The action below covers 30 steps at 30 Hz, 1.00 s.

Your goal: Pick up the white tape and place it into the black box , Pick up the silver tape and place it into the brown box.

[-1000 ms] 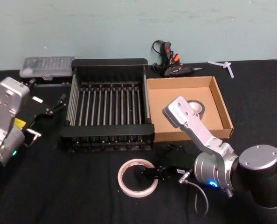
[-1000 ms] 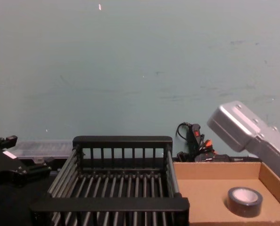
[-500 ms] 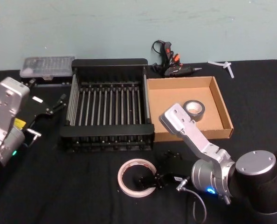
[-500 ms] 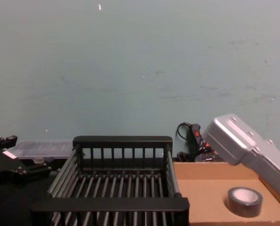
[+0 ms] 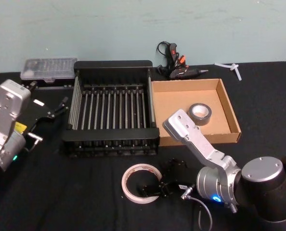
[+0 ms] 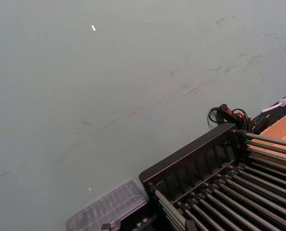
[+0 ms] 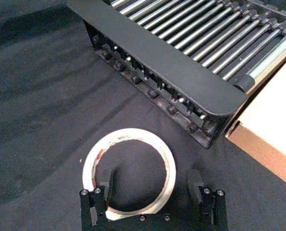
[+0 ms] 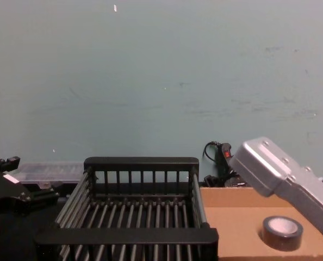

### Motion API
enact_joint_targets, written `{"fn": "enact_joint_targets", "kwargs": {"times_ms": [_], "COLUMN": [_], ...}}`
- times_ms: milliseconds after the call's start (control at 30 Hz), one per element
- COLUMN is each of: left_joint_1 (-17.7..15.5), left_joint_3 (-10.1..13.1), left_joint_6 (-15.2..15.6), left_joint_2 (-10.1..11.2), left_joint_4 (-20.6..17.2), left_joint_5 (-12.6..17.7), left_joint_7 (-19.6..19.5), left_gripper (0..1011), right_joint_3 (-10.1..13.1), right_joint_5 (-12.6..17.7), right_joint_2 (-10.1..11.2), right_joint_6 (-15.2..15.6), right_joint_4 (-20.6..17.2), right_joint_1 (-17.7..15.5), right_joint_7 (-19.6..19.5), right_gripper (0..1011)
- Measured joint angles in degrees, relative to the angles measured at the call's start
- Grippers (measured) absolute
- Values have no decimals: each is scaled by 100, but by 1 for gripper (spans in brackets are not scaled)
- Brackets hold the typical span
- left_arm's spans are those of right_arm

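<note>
Right tool [image 7: 150,190] lower, straddling white tape [image 7: 128,171]

Dim even indoor light, soft shadows, slight grain, no glare

A black cloth covers the table [image 5: 85,202], and a pale blue-green wall [image 5: 133,24], faintly scuffed, rises right behind it. At the back left a clear plastic case [image 5: 49,69] with a ribbed lid lies flat against the wall. Further right along the same back edge lies a black glue gun [image 5: 174,61] with orange parts, its dark cable looped up against the wall. Off to the back right, well apart from the gun, a few thin white sticks [image 5: 228,67] lie crossed on the cloth.
</note>
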Motion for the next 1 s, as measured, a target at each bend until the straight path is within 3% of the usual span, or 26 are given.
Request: {"fn": "enact_joint_targets", "kwargs": {"times_ms": [1000], "left_joint_1": [0], "left_joint_3": [0], "left_joint_6": [0], "left_joint_2": [0], "left_joint_4": [0], "left_joint_5": [0], "left_joint_7": [0], "left_gripper": [1001], "right_joint_3": [-43], "right_joint_5": [-161], "right_joint_2": [-83], "right_joint_6": [17], "right_joint_4": [182], "right_joint_1": [83], "right_joint_7": [8], "right_gripper": [1002]}}
